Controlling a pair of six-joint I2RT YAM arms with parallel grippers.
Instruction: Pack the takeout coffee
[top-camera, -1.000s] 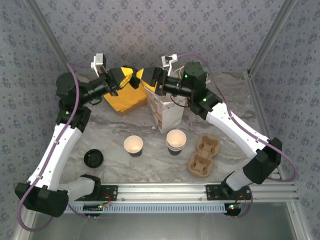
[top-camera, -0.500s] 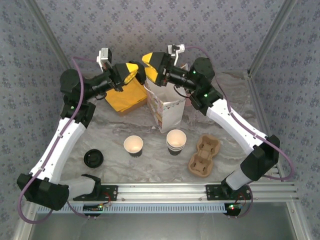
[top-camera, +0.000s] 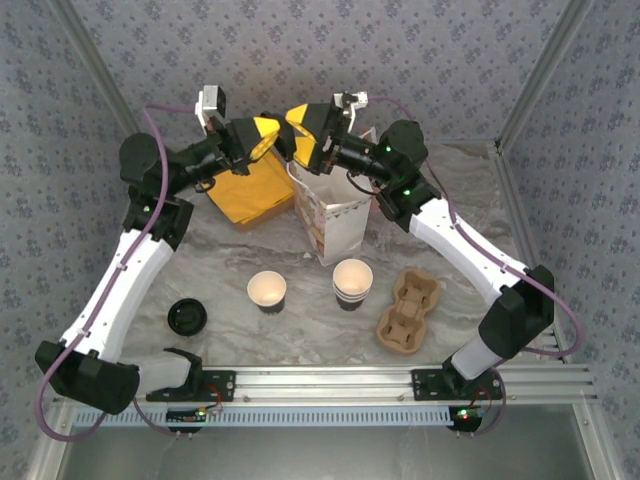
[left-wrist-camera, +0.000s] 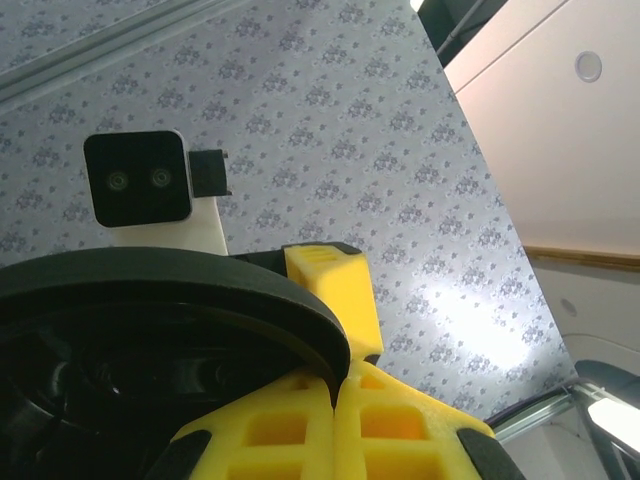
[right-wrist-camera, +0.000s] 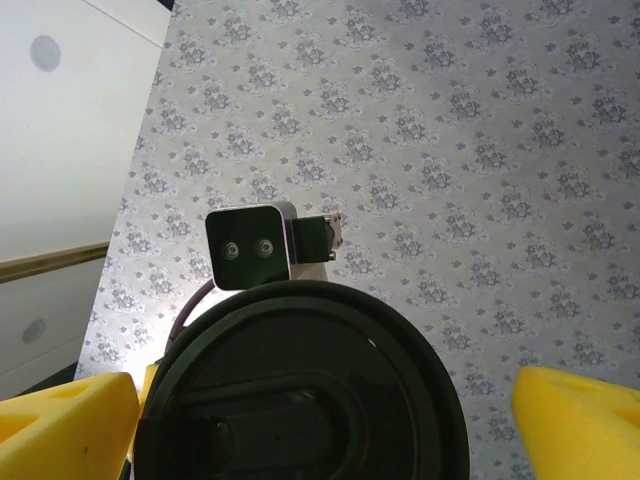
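Upright, the takeout coffee (top-camera: 352, 281) stands free between plain cup (top-camera: 266, 290) and carrier (top-camera: 408, 312).

Smooth paper takeout coffee cup (top-camera: 352, 283) with thin dark rings, rough brown moulded-pulp cup carrier (top-camera: 408, 313), black plastic lid (top-camera: 187, 317), creased white paper bag (top-camera: 333, 222), brushed aluminium rail (top-camera: 330, 380), matt marbled tabletop (top-camera: 220, 260)

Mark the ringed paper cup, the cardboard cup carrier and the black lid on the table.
ringed paper cup (top-camera: 352, 276): top external view, on its cream inside.
cardboard cup carrier (top-camera: 408, 312): top external view, on the middle between its two wells.
black lid (top-camera: 187, 317): top external view, on its centre.
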